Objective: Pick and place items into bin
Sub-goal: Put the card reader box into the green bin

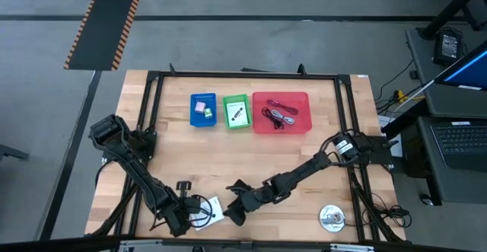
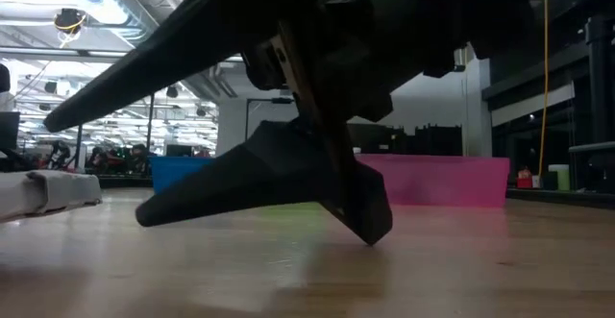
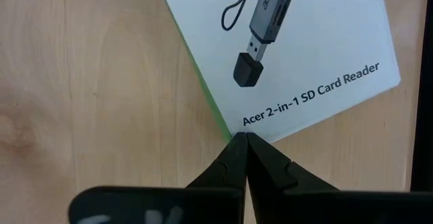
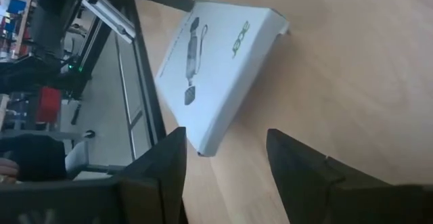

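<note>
Three bins stand in a row at the far side of the table: one blue bin, one green bin and one red bin. The blue one holds two small pieces, the green one a white card-reader box, and the red one a tangle of thin cable. One white card-reader box lies flat on the wood at the near edge, printed with "Acer 2-in-1 SD Card Reader". One round silver disc lies well apart from it, on the right arm's side.

The left gripper has its two fingers pressed together, tips meeting just at the box's corner; whether they pinch the corner cannot be told. The right gripper is part open, its fingers apart, with the box just ahead of them and between the two grippers.

The table is pale wood boards with a black metal frame round it. Beyond it is grey floor, one strip of black-and-orange hazard tape, and a desk with a laptop on the right arm's side.
</note>
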